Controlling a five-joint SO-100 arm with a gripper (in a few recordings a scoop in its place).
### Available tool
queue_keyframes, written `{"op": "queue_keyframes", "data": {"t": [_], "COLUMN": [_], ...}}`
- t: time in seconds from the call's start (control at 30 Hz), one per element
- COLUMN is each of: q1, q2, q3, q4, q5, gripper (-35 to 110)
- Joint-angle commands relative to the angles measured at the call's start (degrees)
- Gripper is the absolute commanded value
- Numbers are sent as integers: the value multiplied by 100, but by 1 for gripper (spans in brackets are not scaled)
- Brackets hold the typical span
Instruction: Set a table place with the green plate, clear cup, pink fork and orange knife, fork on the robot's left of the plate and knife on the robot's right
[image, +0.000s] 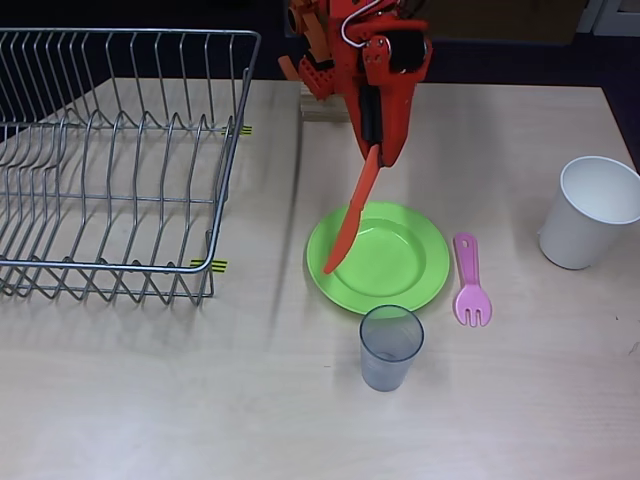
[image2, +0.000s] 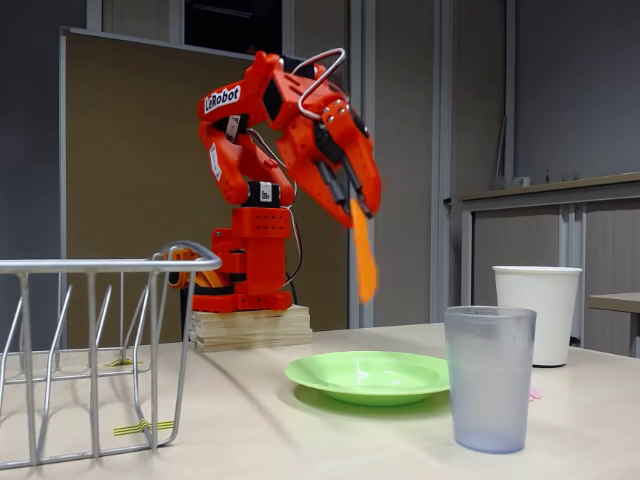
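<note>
The green plate (image: 378, 257) (image2: 368, 375) lies on the table in front of the arm. My gripper (image: 374, 152) (image2: 352, 198) hangs above its far left rim, shut on the upper end of the orange knife (image: 350, 222) (image2: 362, 250), which dangles blade-down in the air. The pink fork (image: 470, 283) rests flat just right of the plate in the overhead view, tines toward the near edge. The clear cup (image: 390, 346) (image2: 489, 378) stands upright at the plate's near side.
A wire dish rack (image: 110, 160) (image2: 90, 350) takes up the table's left part. A white paper cup (image: 590, 212) (image2: 538, 310) stands at the right. The arm's base sits on a wooden block (image: 322, 108) (image2: 250, 327) at the far edge.
</note>
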Motion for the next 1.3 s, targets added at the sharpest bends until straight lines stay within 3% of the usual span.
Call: {"op": "queue_keyframes", "data": {"t": [0.0,0.27,0.63,1.27], "q1": [237,984,1811,1187], "q2": [316,562,-571,-1723], "q3": [404,1600,2021,1714], "q4": [-501,-1687,-2892,-3472], "q5": [-369,-536,378,255], "gripper": [0,0,0,0]}}
